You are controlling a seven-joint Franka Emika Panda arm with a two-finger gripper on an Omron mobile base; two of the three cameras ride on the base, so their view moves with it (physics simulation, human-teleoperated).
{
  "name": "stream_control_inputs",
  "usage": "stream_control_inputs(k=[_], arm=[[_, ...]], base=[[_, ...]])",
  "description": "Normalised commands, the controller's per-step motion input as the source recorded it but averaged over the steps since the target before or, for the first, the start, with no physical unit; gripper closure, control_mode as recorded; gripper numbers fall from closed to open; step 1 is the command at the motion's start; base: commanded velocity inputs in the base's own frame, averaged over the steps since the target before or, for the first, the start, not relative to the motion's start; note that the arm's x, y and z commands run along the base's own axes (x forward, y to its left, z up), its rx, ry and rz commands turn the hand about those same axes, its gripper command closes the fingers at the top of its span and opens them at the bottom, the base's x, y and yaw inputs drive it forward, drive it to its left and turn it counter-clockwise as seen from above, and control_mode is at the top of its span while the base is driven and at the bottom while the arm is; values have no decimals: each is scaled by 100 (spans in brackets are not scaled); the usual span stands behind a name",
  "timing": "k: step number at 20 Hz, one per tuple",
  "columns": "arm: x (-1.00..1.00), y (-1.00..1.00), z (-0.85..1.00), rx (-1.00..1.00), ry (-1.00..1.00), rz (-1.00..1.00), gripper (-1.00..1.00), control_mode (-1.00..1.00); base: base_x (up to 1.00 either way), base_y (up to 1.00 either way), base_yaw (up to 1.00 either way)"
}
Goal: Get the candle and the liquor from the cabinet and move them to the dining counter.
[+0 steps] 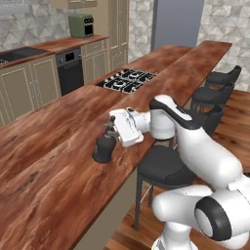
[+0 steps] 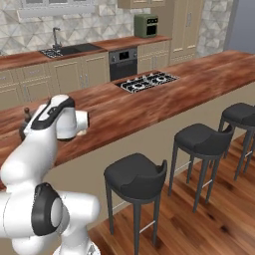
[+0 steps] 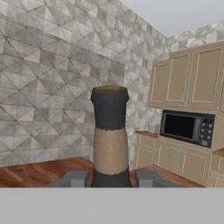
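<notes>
The liquor (image 1: pixel 103 146), a squat black bottle with a thin neck, stands upright on the reddish-brown dining counter (image 1: pixel 49 161) near its stool-side edge. My gripper (image 1: pixel 109 131) reaches in sideways and is shut on the bottle's neck. In the hand view the neck and stopper of the liquor (image 3: pixel 110 131) rise between my fingertips (image 3: pixel 72 178), and the gripper (image 3: pixel 110 180) clamps its lower part. From the right base view the liquor (image 2: pixel 23 130) peeks out behind my arm, on the dining counter (image 2: pixel 129 107). The candle is out of view.
An inset black cooktop (image 1: pixel 126 79) lies farther along the counter. Dark stools (image 1: pixel 163 166) line its near side. Tan wall cabinets (image 3: pixel 188 78) with shut doors hang above a microwave (image 3: pixel 186 127). A green appliance (image 1: pixel 81 24) sits on the back worktop.
</notes>
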Motion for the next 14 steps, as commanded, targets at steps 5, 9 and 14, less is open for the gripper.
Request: stream_control_inputs(k=[5,9,14], arm=[[32,12,-13,-5,0,0,100,-100],[22,17,-20,-6,0,0,100,-100],[16,22,-27,-6,0,0,100,-100]], base=[[0,0,0],[0,0,0],[0,0,0]])
